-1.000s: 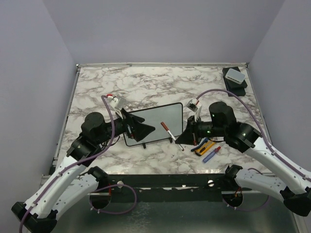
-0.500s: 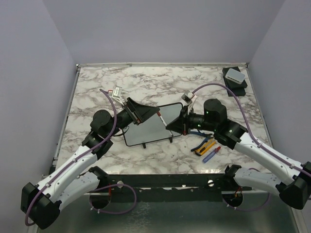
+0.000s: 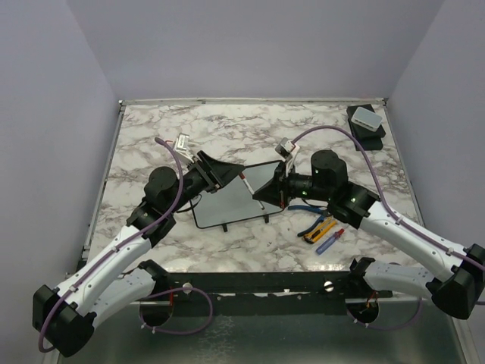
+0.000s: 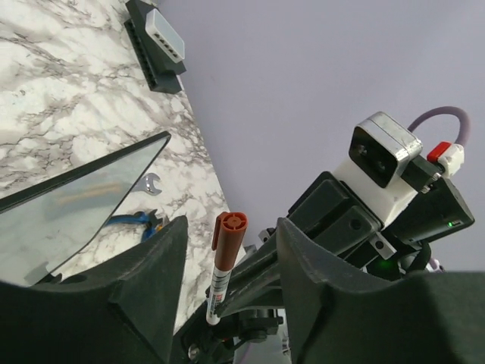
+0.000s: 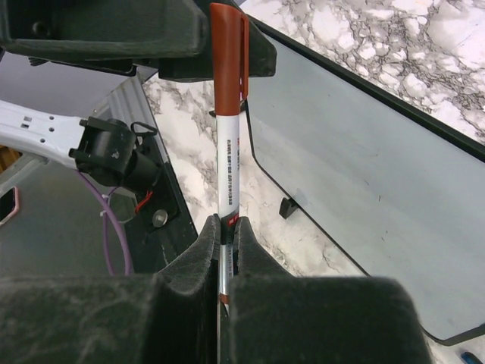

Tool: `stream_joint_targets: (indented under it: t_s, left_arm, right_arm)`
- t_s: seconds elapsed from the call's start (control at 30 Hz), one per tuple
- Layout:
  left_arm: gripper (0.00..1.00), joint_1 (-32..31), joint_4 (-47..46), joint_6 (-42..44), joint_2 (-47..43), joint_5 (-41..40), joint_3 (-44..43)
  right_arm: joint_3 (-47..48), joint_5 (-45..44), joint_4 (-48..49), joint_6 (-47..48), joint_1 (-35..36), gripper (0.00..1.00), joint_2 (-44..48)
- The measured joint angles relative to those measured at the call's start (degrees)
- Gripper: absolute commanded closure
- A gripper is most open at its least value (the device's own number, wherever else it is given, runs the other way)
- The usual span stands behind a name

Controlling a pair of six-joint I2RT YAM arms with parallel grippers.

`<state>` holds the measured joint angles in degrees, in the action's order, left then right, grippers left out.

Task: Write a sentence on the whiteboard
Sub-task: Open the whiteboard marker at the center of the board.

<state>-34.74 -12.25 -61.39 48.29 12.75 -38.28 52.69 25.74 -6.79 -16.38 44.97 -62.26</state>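
The whiteboard (image 3: 227, 203) lies flat on the marble table, and the part of its face that I see carries no sentence. My right gripper (image 3: 261, 196) is shut on the white barrel of a marker (image 3: 244, 182) and holds it above the board. The marker's red-brown cap (image 4: 229, 235) points at my left gripper (image 4: 231, 227). That gripper is open, one finger on each side of the cap, with a gap on both sides. In the right wrist view the marker (image 5: 227, 136) runs straight out from the right gripper (image 5: 226, 224), beside the whiteboard (image 5: 364, 174).
Blue pliers, a yellow-orange utility knife and a blue pen-like tool (image 3: 330, 241) lie right of the board. A black box with a white block on it (image 3: 366, 120) sits at the back right corner. A small wrench (image 4: 151, 182) lies beyond the board's edge.
Both arms have swung in over the board. The right gripper has carried the marker up and left, and the left gripper's fingers have narrowed around the cap.
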Motion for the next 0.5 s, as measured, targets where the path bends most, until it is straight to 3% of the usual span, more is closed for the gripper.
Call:
stream_joint_targets:
  t_s: [0.17, 0.3, 0.33, 0.4, 0.5]
  left_arm:
    - [0.70, 0.00, 1.75, 1.49, 0.85, -0.63, -0.72]
    - [1.00, 0.00, 2.21, 2.01, 1.46, -0.66, -0.72]
    - [1.00, 0.00, 2.25, 2.23, 1.51, -0.66, -0.72]
    - [1.00, 0.00, 2.45, 2.16, 1.55, -0.92, -0.72]
    - [1.00, 0.00, 1.90, 0.81, 1.88, -1.88, -0.72]
  right_arm:
    - [0.90, -0.04, -0.17, 0.42, 0.33, 1.00, -1.25]
    - [1.60, -0.50, -0.55, 0.92, 0.48, 1.00, -1.95]
    - [1.64, -0.68, -0.59, 0.98, 0.50, 1.00, -1.99]
    - [1.92, -1.55, -0.72, 0.98, 0.57, 0.89, -1.99]
    - [2.12, -4.13, -0.66, 0.74, 0.72, 0.55, -1.84]
